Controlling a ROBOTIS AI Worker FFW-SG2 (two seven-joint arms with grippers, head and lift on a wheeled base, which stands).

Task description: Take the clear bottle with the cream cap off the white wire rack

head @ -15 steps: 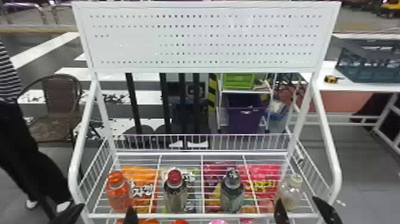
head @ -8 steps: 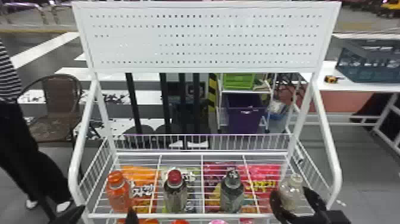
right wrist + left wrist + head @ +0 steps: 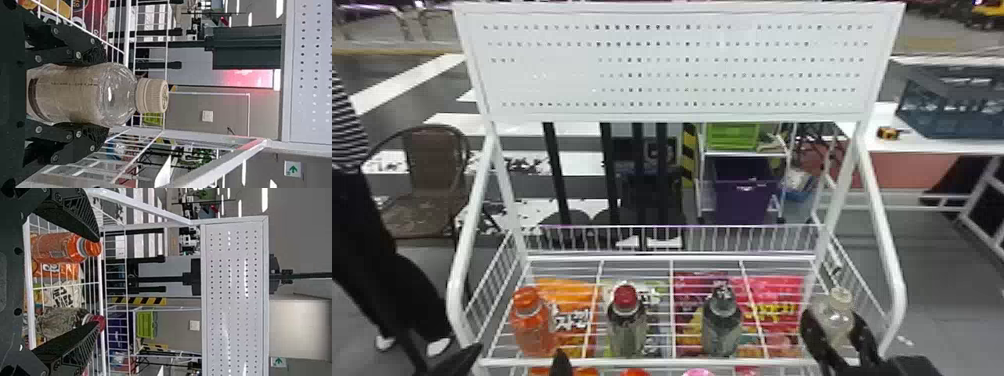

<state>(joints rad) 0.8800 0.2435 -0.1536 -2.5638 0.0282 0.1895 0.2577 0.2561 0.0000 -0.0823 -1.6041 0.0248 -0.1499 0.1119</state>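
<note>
Rack [image 3: 557,90] behind bottle [image 3: 82,94], seemingly clasped between right jaws.

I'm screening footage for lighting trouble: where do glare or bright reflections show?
Head view: the perforated panel looks washed out in its left part, where holes fade; left wrist view: bright streaks cross that panel; right wrist view: a highlight on the shoulder of the clear bottle, a reddish glow on a pale surface behind.

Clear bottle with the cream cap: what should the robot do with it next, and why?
Probably lift the bottle gently straight up. The right hand has a finger against each side of it, so it looks held. Going up first should help it get past the wire side of the rack.
</note>
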